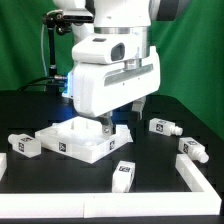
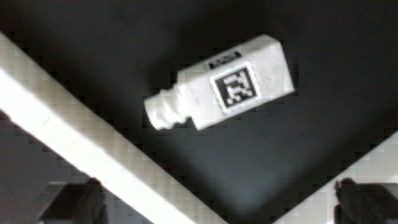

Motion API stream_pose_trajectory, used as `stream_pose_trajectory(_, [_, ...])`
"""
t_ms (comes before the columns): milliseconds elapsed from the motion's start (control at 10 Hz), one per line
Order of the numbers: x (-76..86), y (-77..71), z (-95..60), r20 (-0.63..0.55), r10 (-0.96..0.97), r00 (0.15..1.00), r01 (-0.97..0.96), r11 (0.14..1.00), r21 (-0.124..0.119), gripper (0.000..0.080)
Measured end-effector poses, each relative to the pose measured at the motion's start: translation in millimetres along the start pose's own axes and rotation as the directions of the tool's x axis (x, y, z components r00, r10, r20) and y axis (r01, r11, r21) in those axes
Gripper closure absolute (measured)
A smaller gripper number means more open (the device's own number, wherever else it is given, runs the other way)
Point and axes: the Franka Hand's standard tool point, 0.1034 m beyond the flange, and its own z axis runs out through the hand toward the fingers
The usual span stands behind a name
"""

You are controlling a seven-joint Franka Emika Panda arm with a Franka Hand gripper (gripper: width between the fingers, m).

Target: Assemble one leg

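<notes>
Black table (image 2: 320,150), leg (image 2: 221,85) lying flat below gripper (image 2: 217,205)
Jaws wide apart, gripping nothing; white strip (image 2: 71,130) near leg, not touching

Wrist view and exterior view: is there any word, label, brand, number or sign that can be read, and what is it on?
No readable text in either view.
The leg in the wrist view: a square black-and-white marker tag, a pattern without words; the small dark mark beside it is too blurred to read.
The panel and the loose legs in the exterior view: tags only, too small to make out.
</notes>
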Motion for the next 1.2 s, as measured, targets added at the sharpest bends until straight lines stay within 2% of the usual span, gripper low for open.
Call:
stream_pose_trajectory(400, [0.0,-0.9,1.6,0.001,0.000,1.000,0.000,1.000,0.002,0.0150])
stream_pose_trajectory(500, [-2.2,0.6,7.8,-0.008,0.100,0.995,-0.101,0.995,-0.013,0.0150])
stream_pose_trajectory(700, [-3.8,-4.1,35.2,-0.004,0.301,0.954,-0.301,0.954,0.000,0.0150])
stream_pose_trajectory(800, [-3.3,-0.5,38.4,-0.002,0.315,0.949,-0.315,0.949,0.011,0.0150])
stream_pose_trajectory(1200, [-3.6,-1.4,39.1,-0.001,0.318,0.948,-0.318,0.948,0.011,0.0150])
